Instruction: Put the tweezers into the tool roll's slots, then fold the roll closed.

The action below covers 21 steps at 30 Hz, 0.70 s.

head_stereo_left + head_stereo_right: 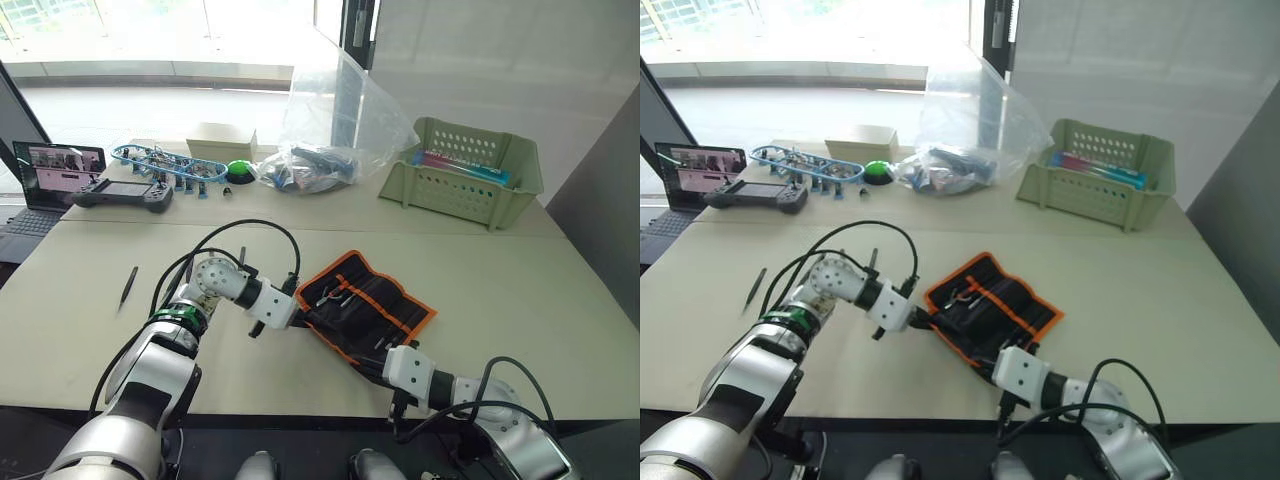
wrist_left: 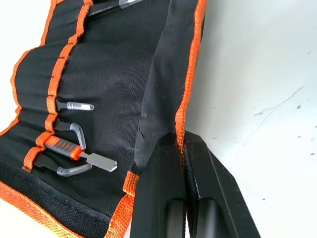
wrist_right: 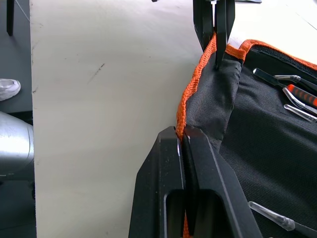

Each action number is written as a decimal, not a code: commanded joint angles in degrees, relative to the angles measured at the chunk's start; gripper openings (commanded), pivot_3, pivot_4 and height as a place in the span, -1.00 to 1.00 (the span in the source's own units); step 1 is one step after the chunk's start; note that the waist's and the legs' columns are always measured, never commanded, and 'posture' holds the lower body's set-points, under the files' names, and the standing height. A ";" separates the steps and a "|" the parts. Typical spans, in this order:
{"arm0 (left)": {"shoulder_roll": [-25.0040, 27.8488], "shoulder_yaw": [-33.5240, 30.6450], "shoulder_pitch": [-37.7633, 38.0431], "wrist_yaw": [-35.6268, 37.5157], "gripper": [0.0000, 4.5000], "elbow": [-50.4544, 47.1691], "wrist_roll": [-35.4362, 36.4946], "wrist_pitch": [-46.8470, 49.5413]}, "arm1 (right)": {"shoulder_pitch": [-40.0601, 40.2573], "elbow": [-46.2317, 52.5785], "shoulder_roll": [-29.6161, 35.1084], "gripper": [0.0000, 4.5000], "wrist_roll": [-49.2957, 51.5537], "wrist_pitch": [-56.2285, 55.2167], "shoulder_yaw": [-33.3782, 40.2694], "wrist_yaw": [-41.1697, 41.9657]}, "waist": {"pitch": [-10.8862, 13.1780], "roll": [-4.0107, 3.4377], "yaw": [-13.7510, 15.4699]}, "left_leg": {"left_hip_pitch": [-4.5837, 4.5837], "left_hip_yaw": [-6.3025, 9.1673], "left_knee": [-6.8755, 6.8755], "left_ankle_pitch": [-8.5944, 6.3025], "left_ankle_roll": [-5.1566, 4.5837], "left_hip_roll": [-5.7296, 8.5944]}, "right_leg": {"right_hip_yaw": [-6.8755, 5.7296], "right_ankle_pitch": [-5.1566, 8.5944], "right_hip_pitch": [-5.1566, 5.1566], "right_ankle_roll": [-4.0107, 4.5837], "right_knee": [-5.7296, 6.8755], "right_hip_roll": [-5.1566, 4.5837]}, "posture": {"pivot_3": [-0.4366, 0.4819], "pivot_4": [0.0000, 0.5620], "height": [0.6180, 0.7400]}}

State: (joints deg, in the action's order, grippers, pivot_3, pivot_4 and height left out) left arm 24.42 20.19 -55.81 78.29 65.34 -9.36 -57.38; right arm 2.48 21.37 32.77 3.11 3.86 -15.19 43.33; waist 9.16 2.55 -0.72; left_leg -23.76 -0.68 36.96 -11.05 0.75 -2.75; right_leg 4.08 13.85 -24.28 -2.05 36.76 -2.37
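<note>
Right gripper (image 3: 183, 136) sits nearest the camera, clenched on the orange-trimmed near edge of the tool roll (image 1: 375, 305); left gripper (image 2: 181, 144) clamped on the same edge further along, at the roll's 9 o'clock corner; in the right wrist view the left one shows pinching the hem straight ahead; edge flap between the two is lifted off the table (image 1: 500, 290) and starting to curl over the inner face.

Tool roll lies open at table centre, long axis running 10 to 4 o'clock; slots (image 2: 52, 99) hold several tools, tips sticking out; one orange-and-grey handled item among them; can't count the seated tweezers reliably.

One of the tweezers (image 1: 128, 286) lies loose on the table at 9 o'clock, well apart from the roll.

Step, my read: fold has begun, both hands on the hem; next move needs the right gripper to let go and re-grip before the edge is carried toward 1 o'clock, level, so the flap lands flat over the slots; loose piece at 9 o'clock suggests loading isn't finished.

Far side: clear plastic bag (image 1: 330, 120) at 12, green basket (image 1: 465, 170) at 1, handheld controller (image 1: 122, 194) at 10.

No readable brands or writing anywhere.
</note>
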 commanded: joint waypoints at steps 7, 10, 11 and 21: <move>1.23 0.80 0.32 -5.35 -1.00 0.90 -3.25 -4.40 | -0.25 9.65 -2.21 -0.16 10.41 13.68 4.24 -1.10 | 0.00 0.00 -0.01 | 0.03 0.00 0.03 0.00 0.00 0.00 | 0.00 -0.02 0.03 -0.01 0.03 0.00 | -0.05 -0.47 1.00; 1.79 0.89 0.13 -5.48 -1.00 1.37 -3.44 -4.93 | -2.63 13.42 -4.86 -0.05 22.87 23.42 8.06 -1.91 | 0.00 0.00 -0.17 | 0.05 0.01 0.02 0.00 0.00 -0.02 | 0.00 -0.03 0.04 0.00 0.08 0.00 | -0.05 -0.47 1.00; 2.07 1.00 0.06 -5.57 -1.00 1.53 -3.64 -5.13 | -3.71 13.59 -6.05 -0.05 25.21 25.20 9.36 -3.01 | 0.00 0.00 -0.24 | 0.05 0.01 0.03 0.00 0.00 -0.03 | 0.00 -0.03 0.04 0.01 0.08 0.00 | -0.05 -0.47 1.00; 2.49 1.24 -0.45 -6.10 -1.00 2.15 -3.62 -6.11 | -5.98 1.43 -9.86 -0.85 16.01 20.26 4.91 -8.27 | -0.02 0.01 -0.23 | 0.09 0.02 0.04 0.01 0.00 -0.02 | -0.02 -0.05 0.04 -0.01 0.12 0.01 | -0.05 -0.47 1.00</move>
State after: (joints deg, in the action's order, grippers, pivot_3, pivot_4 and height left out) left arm 26.04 21.22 -55.68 72.36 66.98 -12.49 -63.55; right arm -3.58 22.45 23.36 20.64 26.77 -9.13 34.88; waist 9.14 2.56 -0.96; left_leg -23.67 -0.66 37.00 -11.04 0.74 -2.77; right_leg 4.07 13.81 -24.25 -2.06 36.89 -2.36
